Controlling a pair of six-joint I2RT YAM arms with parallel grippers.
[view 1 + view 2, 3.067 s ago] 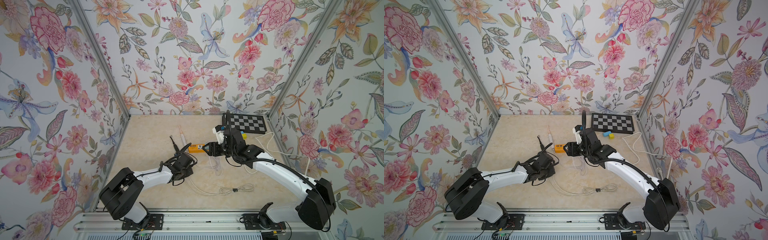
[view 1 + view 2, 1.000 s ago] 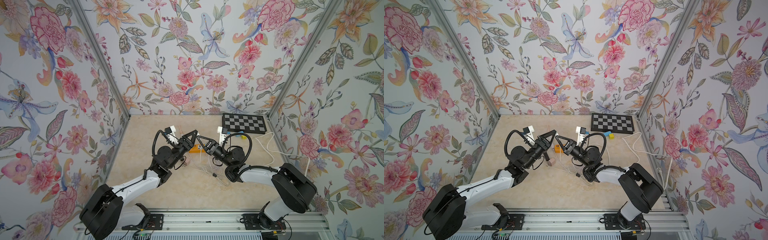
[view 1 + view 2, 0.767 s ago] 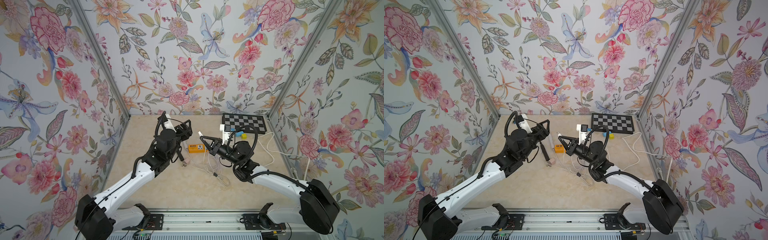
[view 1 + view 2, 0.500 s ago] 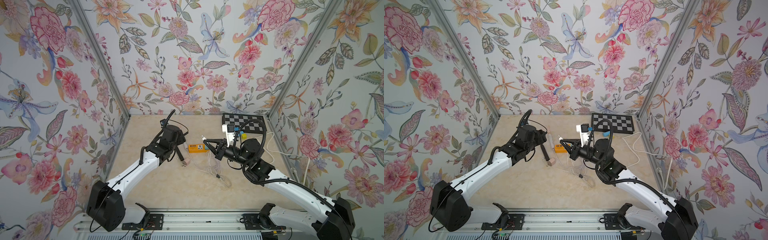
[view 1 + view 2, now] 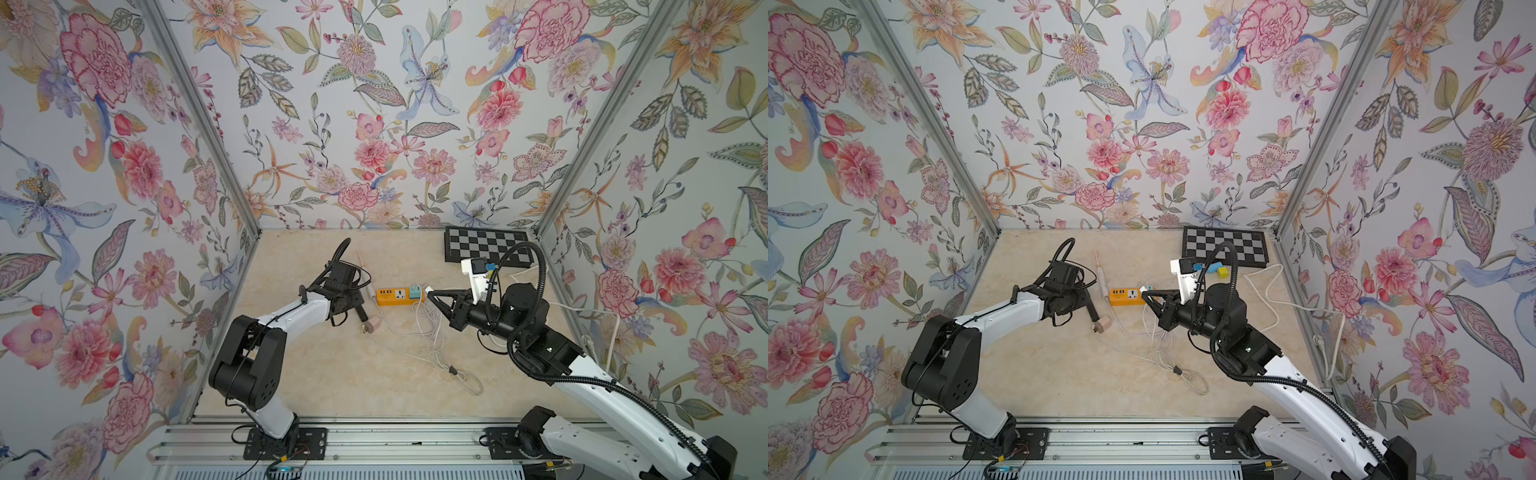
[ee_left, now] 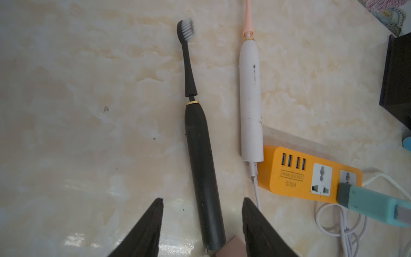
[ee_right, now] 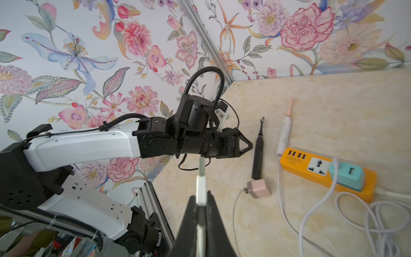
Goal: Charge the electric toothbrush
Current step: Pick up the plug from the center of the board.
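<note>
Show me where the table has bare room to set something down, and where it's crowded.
Bare: the near stretch of table between the left arm and the cables, and the far strip between the white toothbrush and the checkerboard. Crowded: the middle, where the black toothbrush, pink adapter, orange power strip and cables bunch together.

- My worktop [image 5: 332,382] is beige, marbled
- On it, black toothbrush [image 6: 200,155] and white toothbrush [image 6: 250,111] flat, side by side
- Beside the white one's base, orange power strip [image 6: 291,175]
- Also pink adapter [image 7: 259,188], white cables [image 5: 428,322], checkerboard [image 5: 486,251] at its far edge
</note>
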